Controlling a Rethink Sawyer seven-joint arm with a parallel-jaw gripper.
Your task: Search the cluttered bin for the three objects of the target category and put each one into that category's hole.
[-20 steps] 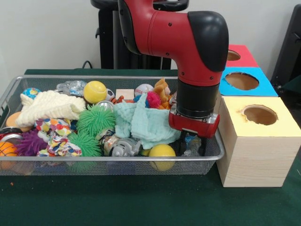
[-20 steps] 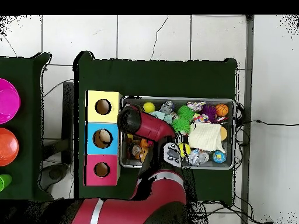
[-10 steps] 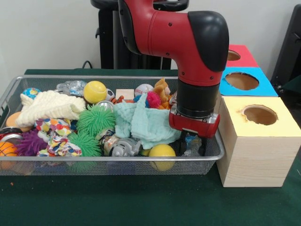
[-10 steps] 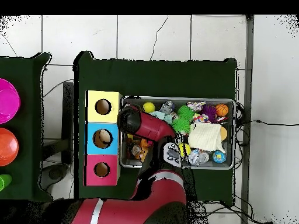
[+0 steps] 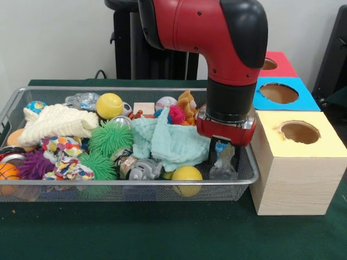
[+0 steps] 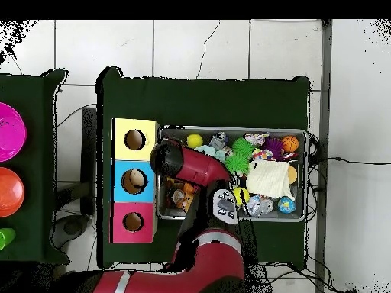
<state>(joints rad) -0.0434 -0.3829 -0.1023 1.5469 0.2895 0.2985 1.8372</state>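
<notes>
The claw (image 5: 223, 161) gripped a clear plastic toy (image 5: 222, 165) just above the bin's (image 5: 108, 190) corner beside the yellow box (image 5: 297, 162), where a slippery, shallow hold could drop it short of the hole (image 5: 300, 131).

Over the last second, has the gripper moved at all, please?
Yes. In the front view the gripper has risen against the bin's near rim, lifting a clear, bluish object between its fingers.
</notes>
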